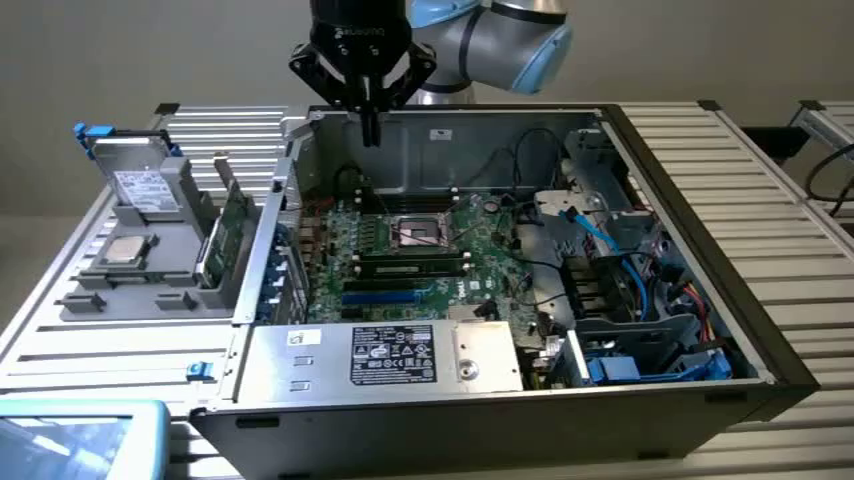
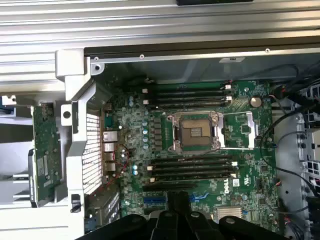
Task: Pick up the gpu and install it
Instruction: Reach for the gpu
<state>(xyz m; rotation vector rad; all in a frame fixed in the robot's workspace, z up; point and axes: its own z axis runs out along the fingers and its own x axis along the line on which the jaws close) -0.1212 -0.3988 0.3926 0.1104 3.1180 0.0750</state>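
Slatted metal tabletop (image 1: 747,150) carries an open computer case (image 1: 467,440), lying on its side with its inside facing up.

The gpu (image 1: 227,235) stands on edge just outside the case, against the case wall on the exterior view's left, slotted into a grey holder (image 1: 134,290). Its green circuit face shows in the wrist view (image 2: 45,155), where it runs alongside the perforated rear panel (image 2: 92,150) of the case. Nothing grips or touches it.

Farther out from the case in the same holder sit a silver drive (image 1: 140,190) with a white label and blue clips, upright, and a small square silver chip (image 1: 123,250), lying flat.

Inside the case, the green motherboard (image 1: 400,250) lies near the gpu's side, with its empty processor socket (image 2: 196,132) between rows of black memory slots. A silver box with a black label (image 1: 394,355) fills the case's near corner, and blue cables (image 1: 601,230) loop through the drive bays on the exterior view's right.

The claw (image 1: 371,128) hangs above the motherboard in the case, pointing straight down from the arm (image 1: 514,35). Its black fingers (image 2: 176,200) are clenched together, with nothing between them, well apart from the gpu.
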